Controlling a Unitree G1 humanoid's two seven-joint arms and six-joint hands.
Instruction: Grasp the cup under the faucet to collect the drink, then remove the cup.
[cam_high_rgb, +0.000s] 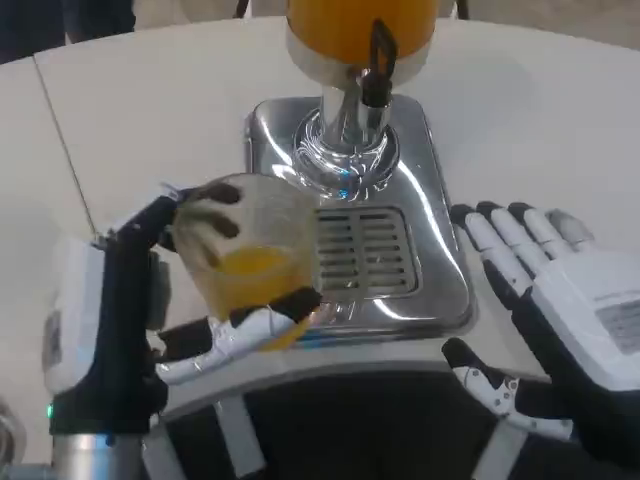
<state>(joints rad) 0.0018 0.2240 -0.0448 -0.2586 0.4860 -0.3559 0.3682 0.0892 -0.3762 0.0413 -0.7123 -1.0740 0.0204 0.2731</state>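
Clear plastic cup (250, 262), part-filled with orange drink, sits gripped in the left hand (130, 320), overlapping the dispenser's drip tray (362, 252) edge. Fingers show through its far wall. Right hand (560, 320) hovers spread, empty, above open table (540, 120).

No legible text, brand, number or sign is found on any surface. A small label with faint dark lines is seen on the white back of the right hand (585, 330), at the lower right of the frame; its characters are too blurred to be read. A similar grey patch on the left hand (95, 340), at the lower left, is likewise unreadable.
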